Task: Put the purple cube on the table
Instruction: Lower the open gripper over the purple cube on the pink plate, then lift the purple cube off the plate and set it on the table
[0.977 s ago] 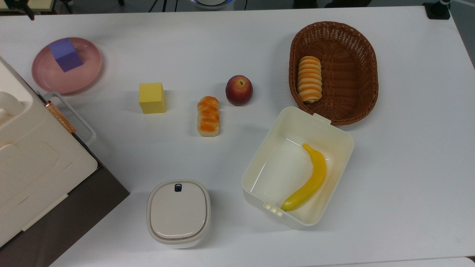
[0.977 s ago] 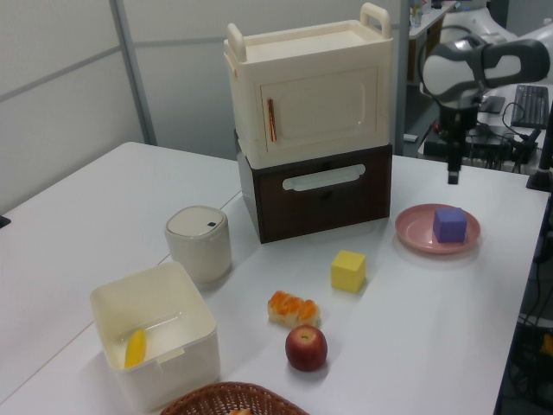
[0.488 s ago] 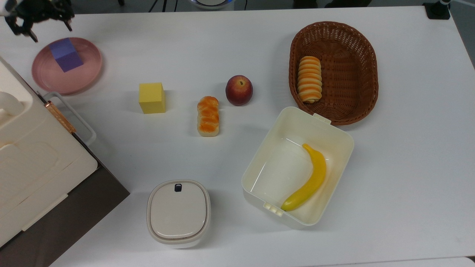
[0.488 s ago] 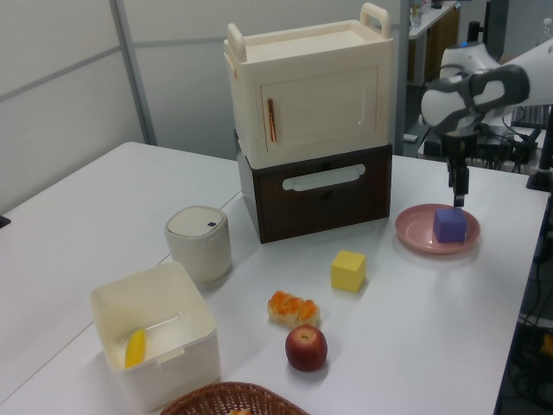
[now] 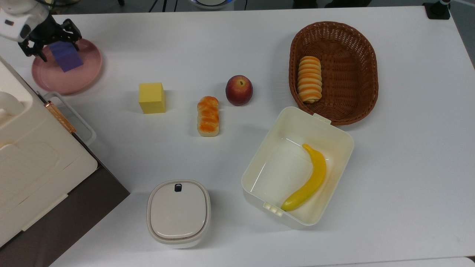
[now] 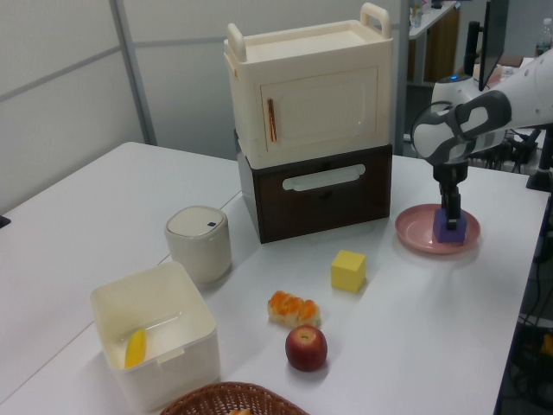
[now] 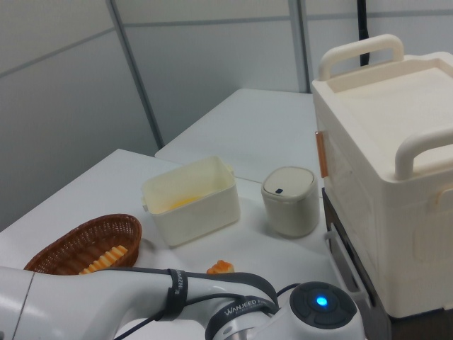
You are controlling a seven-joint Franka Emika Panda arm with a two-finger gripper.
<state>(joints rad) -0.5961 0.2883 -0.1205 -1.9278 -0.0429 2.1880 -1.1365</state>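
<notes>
Your gripper (image 5: 50, 46) is down over the purple cube (image 5: 66, 57), which sits on the round pink plate (image 5: 79, 79) near the top view's left edge. The fingers (image 5: 76, 37) stand apart on either side of the cube — spread wide, with no sign that they press on it. In the left view you see the gripper (image 6: 449, 212) pointing straight down onto the purple cube (image 6: 451, 232), the pink plate (image 6: 415, 233) under it, just beside the stacked cream and brown cabinet (image 6: 311, 130).

The cube is not yet on the table (image 5: 408, 148); it rests on the plate. On the white top you have a yellow cube (image 5: 151, 97), a small bread loaf (image 5: 208, 116) and an apple (image 5: 239, 90) in a loose row toward the top view's middle. Beyond them stands a wicker basket (image 5: 356, 74) holding a striped bread roll (image 5: 309, 78), and nearer the bottom an open cream box (image 5: 267, 167) with a banana (image 5: 310, 178) inside. A lidded cream canister (image 5: 178, 213) stands at the lower middle — well apart from the plate.

In the right view the arm (image 7: 141, 308) crosses the bottom.
</notes>
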